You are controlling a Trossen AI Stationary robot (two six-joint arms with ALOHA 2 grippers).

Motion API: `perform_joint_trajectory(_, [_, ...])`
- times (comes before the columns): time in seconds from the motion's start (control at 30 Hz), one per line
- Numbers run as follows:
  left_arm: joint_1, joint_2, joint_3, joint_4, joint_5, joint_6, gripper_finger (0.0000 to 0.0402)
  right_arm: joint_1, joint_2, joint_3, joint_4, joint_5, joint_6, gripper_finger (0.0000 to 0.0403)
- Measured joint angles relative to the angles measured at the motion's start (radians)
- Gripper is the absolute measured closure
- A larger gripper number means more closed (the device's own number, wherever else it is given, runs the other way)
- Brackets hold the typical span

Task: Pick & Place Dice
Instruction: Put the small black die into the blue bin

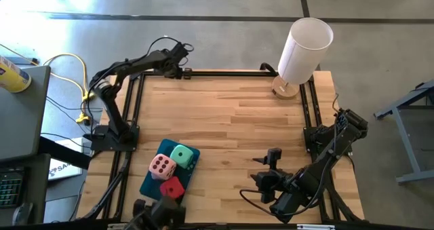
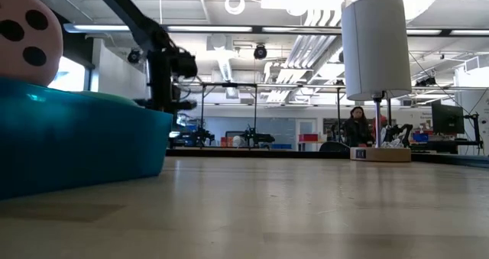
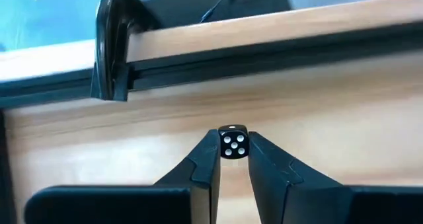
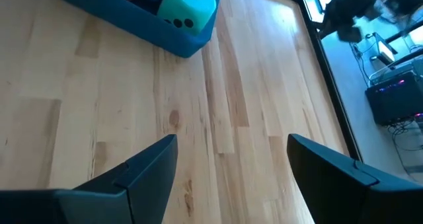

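Table (image 1: 237, 121): light wood, dark-framed, seen from above.

Tray (image 1: 150, 179): teal, at the lower left of the high view, near the table's front edge. Four dice are held in it: green die (image 1: 182, 155) at its upper end, pink die (image 1: 161, 165) just below and left of it, red die (image 1: 172, 187) lowest, dark blue die between the green and red ones.

Black die (image 3: 232, 143): small, white-pipped, pinched between the fingertips of the left gripper (image 3: 232, 159). In the high view that gripper (image 1: 182, 60) is placed at the table's far edge, upper left of centre.

Right gripper (image 4: 231, 158): jaws spread wide, nothing between them, held over bare wood at the lower right of the high view (image 1: 271, 163); the tray is seen ahead of it.

Lamp (image 1: 302, 50): white cylinder on a wooden base, at the table's upper right corner.

Person (image 2: 356, 127): seated far behind the table in the low view.
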Motion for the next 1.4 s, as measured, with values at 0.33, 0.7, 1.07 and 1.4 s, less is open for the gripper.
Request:
perform_joint_trajectory(0.33, [-0.215,-0.250,0.000,-0.185,0.001,0.128,0.0346,0.000,0.000,0.000,0.031,-0.013,0.004,0.0126])
perform_joint_trajectory(0.7, [-0.652,-0.426,0.000,-0.409,0.004,0.102,0.0346,0.001,0.000,0.000,0.060,-0.052,0.091,0.0126])
perform_joint_trajectory(1.07, [-1.175,-0.436,0.000,-0.423,0.109,-0.056,0.0345,0.046,0.000,0.000,0.204,-0.051,0.099,0.0126])
perform_joint_trajectory(1.4, [-1.437,-0.435,0.000,-0.293,0.096,-0.132,0.0343,0.088,0.003,0.000,0.295,-0.049,0.104,0.0126])
